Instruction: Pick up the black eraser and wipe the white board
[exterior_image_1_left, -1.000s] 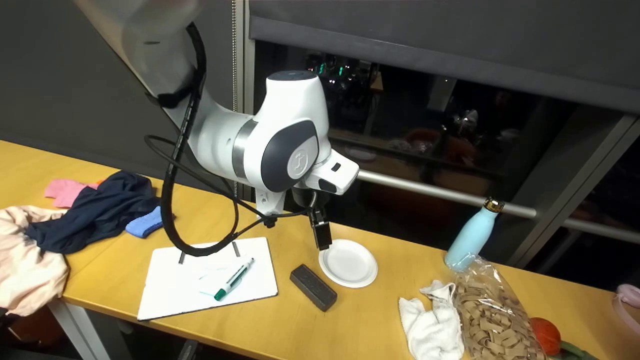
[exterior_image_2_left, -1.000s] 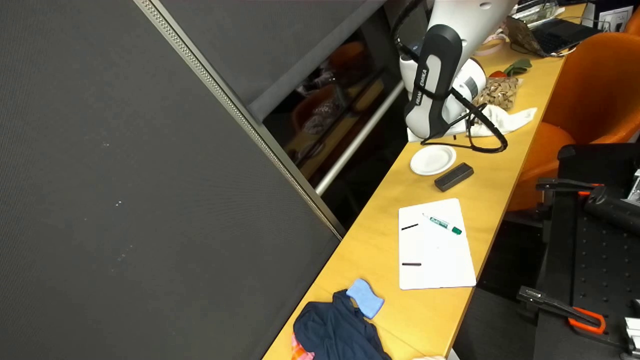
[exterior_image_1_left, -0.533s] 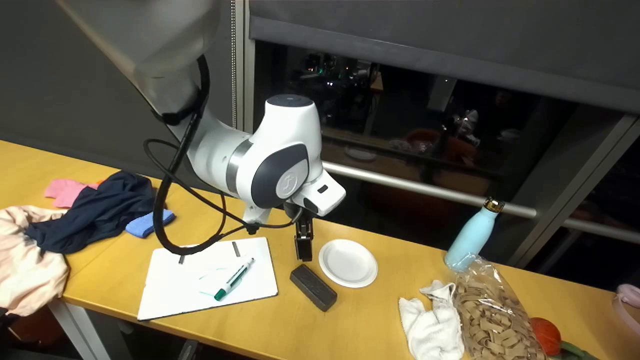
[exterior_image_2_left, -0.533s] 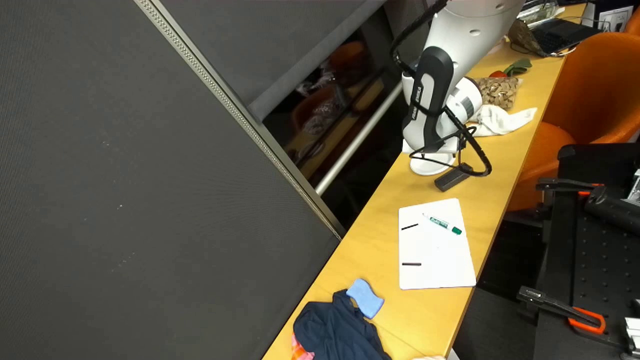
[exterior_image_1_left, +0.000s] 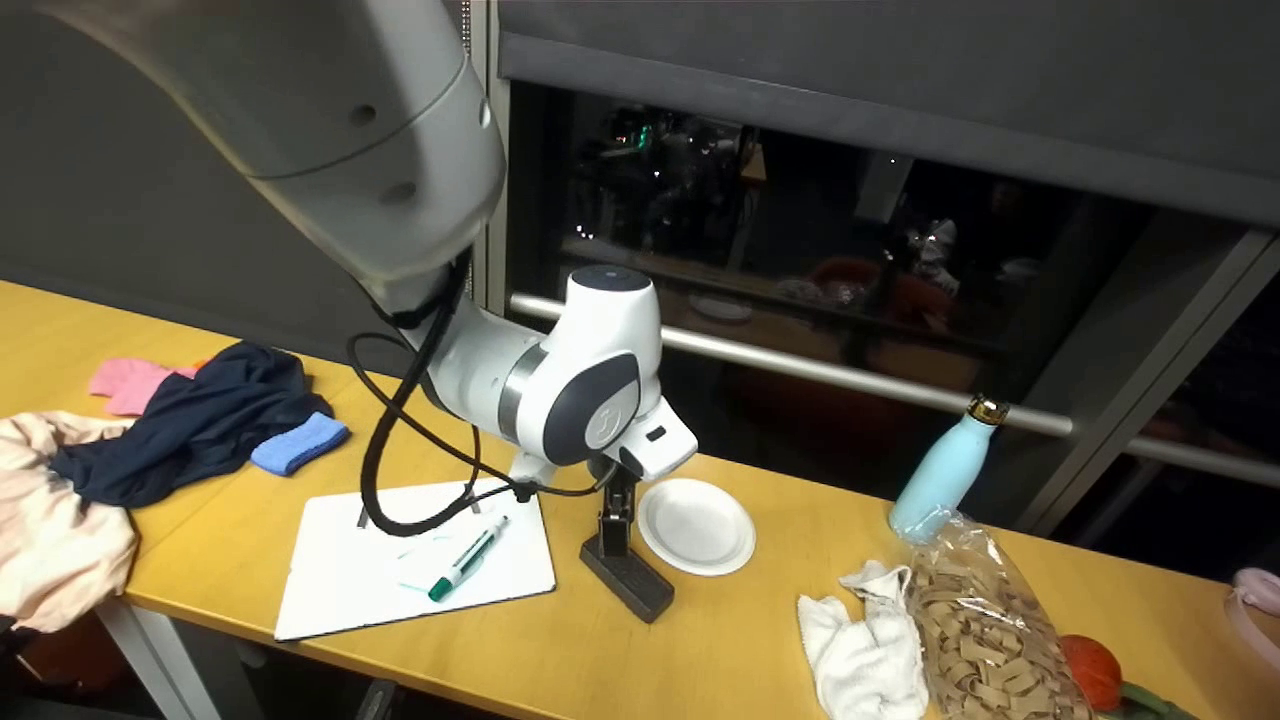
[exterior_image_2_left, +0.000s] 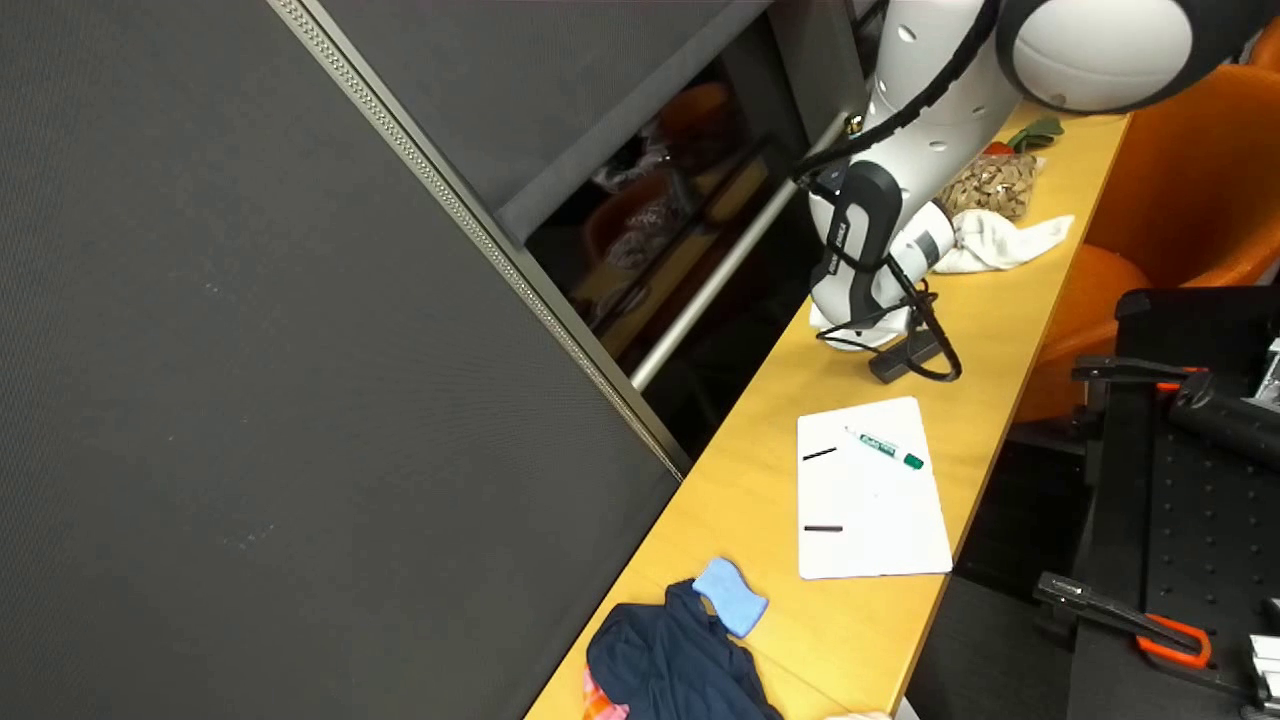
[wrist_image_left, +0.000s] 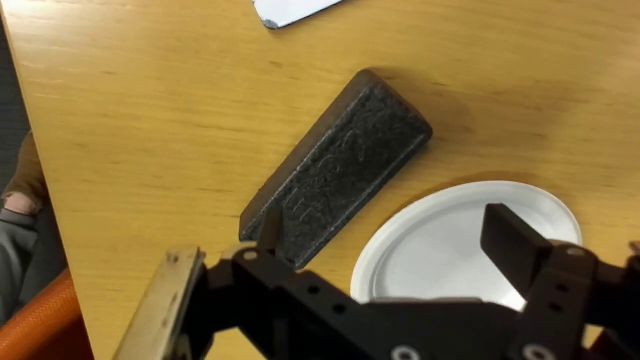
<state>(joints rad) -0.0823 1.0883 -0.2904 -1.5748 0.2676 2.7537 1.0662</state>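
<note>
My gripper (wrist_image_left: 386, 225) stands low at the black eraser (wrist_image_left: 345, 165), its jaws spread wide.
On the arm (exterior_image_2_left: 925, 150) I make out "EMIKA" in partly covered lettering; print on the green-capped marker (exterior_image_2_left: 885, 447) is too small. The gripper is lower than a second ago; the eraser lies unmoved on the wooden table (exterior_image_1_left: 740, 650), between the white board (exterior_image_1_left: 350, 580) and the round white plate (exterior_image_1_left: 697, 525).

From my end this reads as a lab or an office; I can't tell which. A long yellow wooden table (exterior_image_1_left: 740, 650) runs along a dark glass window (exterior_image_1_left: 800, 240) with grey roller blinds (exterior_image_1_left: 860, 70), and in an exterior view I see a curved orange chair (exterior_image_2_left: 1180, 190) near a black perforated bench (exterior_image_2_left: 1195, 530) bearing black-and-orange clamps (exterior_image_2_left: 1095, 605).
</note>
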